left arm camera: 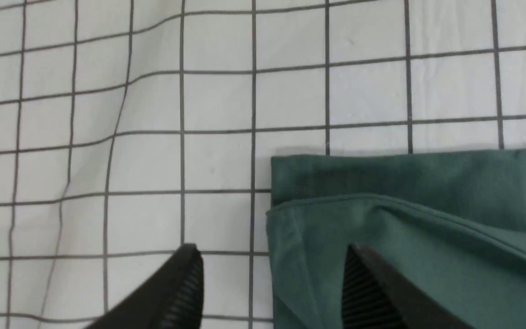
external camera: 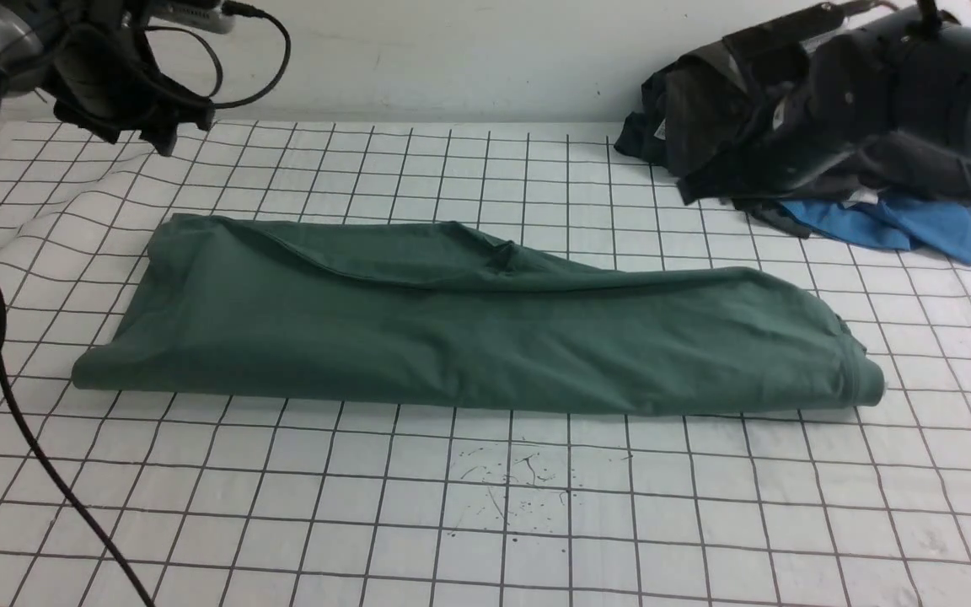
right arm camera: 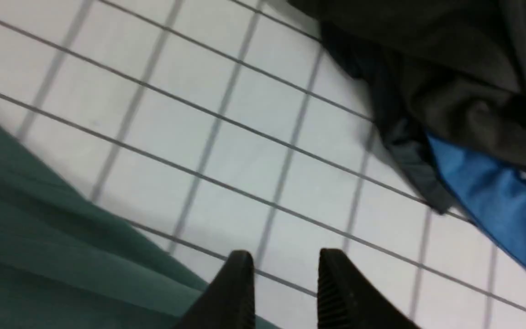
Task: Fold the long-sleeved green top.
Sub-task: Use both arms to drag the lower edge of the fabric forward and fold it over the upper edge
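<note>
1. The white cloth with a black grid (external camera: 485,523) covers the whole table; at the far left it is wrinkled.
2. The green long-sleeved top (external camera: 469,337) lies in the middle of the table, folded into one long band from left to right. A loose flap runs along its far edge. Nothing lies on it.
3. A heap of dark garments (external camera: 747,110) sits at the far right corner, well apart from the top. The right arm (external camera: 915,76) hangs in front of this heap and hides a part of it.
4. The left arm (external camera: 115,76) is raised over the far left corner, above the cloth.
5. A blue garment (external camera: 898,226) comes out from under the dark heap, on its near side.
6. The left gripper (left arm camera: 270,250) is spread wide with nothing between its jaws; one finger is above the bare cloth, the other above the corner of the top.
7. The right gripper (right arm camera: 286,256) has its jaws a little apart, holding nothing, over the cloth between the top and the dark heap.
8. A black cable (external camera: 56,480) crosses the near left of the table.
9. Small dark specks (external camera: 519,480) lie on the cloth, near the front of the top.
</note>
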Tool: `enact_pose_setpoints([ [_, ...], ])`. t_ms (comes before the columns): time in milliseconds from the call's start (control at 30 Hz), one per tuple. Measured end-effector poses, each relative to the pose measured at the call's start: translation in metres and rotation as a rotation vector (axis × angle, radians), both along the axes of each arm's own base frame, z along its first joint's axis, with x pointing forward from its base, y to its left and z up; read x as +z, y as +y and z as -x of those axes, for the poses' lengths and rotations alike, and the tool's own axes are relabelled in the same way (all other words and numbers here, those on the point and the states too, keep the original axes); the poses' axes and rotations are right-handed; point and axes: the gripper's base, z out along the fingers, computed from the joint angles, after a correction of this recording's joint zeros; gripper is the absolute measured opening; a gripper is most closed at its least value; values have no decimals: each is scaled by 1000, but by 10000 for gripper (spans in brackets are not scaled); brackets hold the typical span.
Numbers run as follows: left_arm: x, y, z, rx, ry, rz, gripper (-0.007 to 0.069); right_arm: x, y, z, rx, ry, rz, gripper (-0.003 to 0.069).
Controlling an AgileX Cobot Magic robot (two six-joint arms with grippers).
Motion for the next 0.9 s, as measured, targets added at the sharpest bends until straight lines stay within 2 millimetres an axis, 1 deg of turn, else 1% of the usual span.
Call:
enact_pose_setpoints([
  [33,-3,2,2,-16,32,43,384,-5,15,3,79,29,-25,81],
  [67,-7,1,3,-33,61,73,384,-11,27,6,147,54,-43,45],
  [100,-10,0,4,-51,82,95,384,-17,39,9,220,74,-64,24],
  [167,-16,-7,3,-95,103,156,376,-37,62,12,365,118,-101,-2],
  [200,-18,-11,3,-114,105,178,365,-47,70,13,416,131,-112,-8],
  [233,-19,-18,2,-145,105,208,340,-66,80,12,475,153,-141,-11],
  [267,-20,-24,2,-169,106,225,316,-79,85,11,515,154,-151,-12],
  [300,-20,-28,2,-187,105,231,300,-87,88,9,541,141,-148,-13],
  [333,-22,-34,1,-208,108,247,265,-101,91,5,554,119,-154,-13],
  [367,-23,-39,1,-221,109,260,239,-110,92,1,553,100,-155,-14],
  [400,-23,-40,1,-224,110,262,227,-114,93,0,545,99,-168,-14],
  [433,-26,-46,1,-237,116,272,184,-114,93,-10,522,27,-165,-15],
  [467,-27,-50,1,-246,118,279,161,-116,93,-16,505,-8,-159,-14],
  [533,-30,-55,0,-255,124,298,101,-120,87,-35,416,-71,-194,-14],
  [567,-31,-56,0,-257,125,302,90,-122,83,-41,366,-79,-220,-14],
  [600,-32,-57,0,-260,128,305,67,-120,76,-52,274,-96,-280,-14],
  [633,-32,-57,0,-260,128,305,67,-120,74,-53,258,-99,-290,-14],
  [667,-34,-59,0,-263,130,306,52,-118,62,-63,151,-102,-364,-14],
  [700,-34,-59,-1,-264,131,309,44,-113,49,-71,66,-101,-429,-14],
  [767,-37,-61,-1,-270,136,309,43,-102,36,-79,18,-94,-485,-14],
  [833,-40,-62,-2,-272,143,308,43,-89,31,-82,29,-90,-501,-14],
  [867,-44,-62,-2,-275,151,299,43,-76,28,-82,79,-51,-500,-14],
  [900,-44,-63,-2,-275,151,298,43,-74,28,-80,94,-32,-496,-14],
])
